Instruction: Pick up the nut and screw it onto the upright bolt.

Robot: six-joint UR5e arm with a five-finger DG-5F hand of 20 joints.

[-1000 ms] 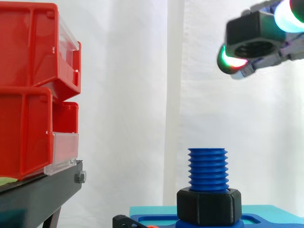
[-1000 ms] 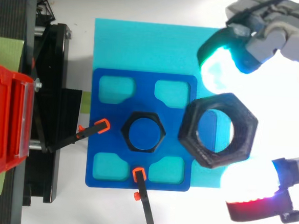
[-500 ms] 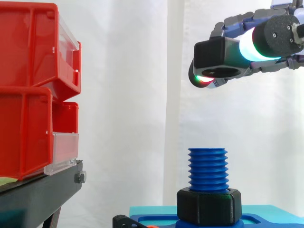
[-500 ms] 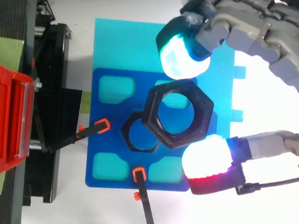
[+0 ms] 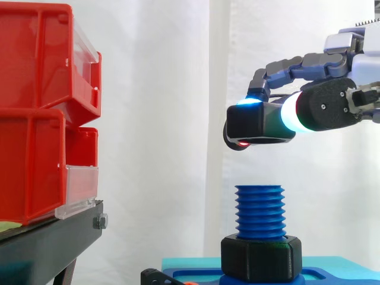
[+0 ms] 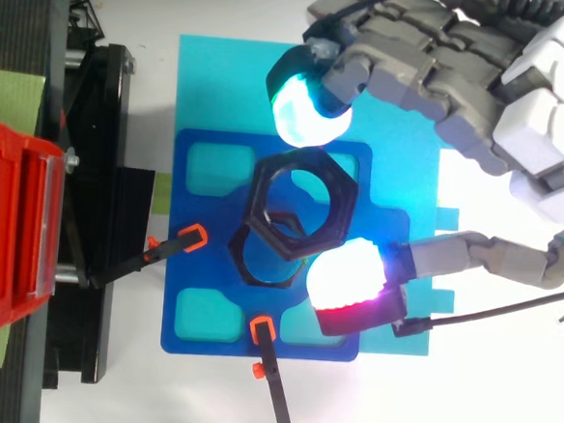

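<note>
A white curtain (image 5: pixel 166 119) hangs behind everything. At the left, stacked red plastic bins (image 5: pixel 35 119) with clear front lips sit on a black metal stand (image 5: pixel 47 246); their insides are hidden, so what they hold cannot be told. Right of the stand lies a flat cyan sheet (image 6: pixel 243 83) carrying a blue square base plate (image 6: pixel 188 205) with four rounded cut-outs. The plate is pinned at its left and near edges by two thin black clamps with orange tips (image 6: pixel 178 243). A blue threaded plastic bolt (image 5: pixel 259 211) stands upright on the plate, with a black hexagonal collar nut (image 5: pixel 261 258) seated round its foot. The robot's grey hand (image 5: pixel 326 110) reaches in from the right. It pinches a loose black hexagonal nut (image 5: pixel 255 124) between a cyan-glowing pad (image 6: pixel 303 111) on the far side and a red-glowing pad (image 6: pixel 350 279) on the near side. That nut hangs almost level in the air above the bolt, clear of the top thread, with nothing between them.
</note>
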